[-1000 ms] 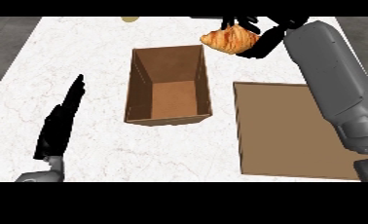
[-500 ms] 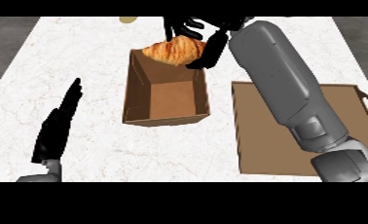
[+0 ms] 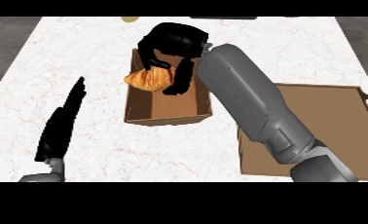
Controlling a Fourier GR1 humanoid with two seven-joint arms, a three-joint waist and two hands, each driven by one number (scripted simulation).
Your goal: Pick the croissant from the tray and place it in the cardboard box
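The golden croissant hangs over the open cardboard box, near its left wall. My right hand is above it, with fingers and thumb curled round the croissant from the far side. The grey right forearm slants across the box's right wall and hides part of it. The brown tray lies flat at the right, partly covered by that forearm. My left hand rests at the lower left, fingers straight and pointing up, apart from the box.
White marble counter spreads round the box. A small yellowish object shows at the far edge, cut off by the frame.
My right hand has carried the croissant leftward from above the tray's far side to over the box, then lower into its opening. The left hand has stayed still.
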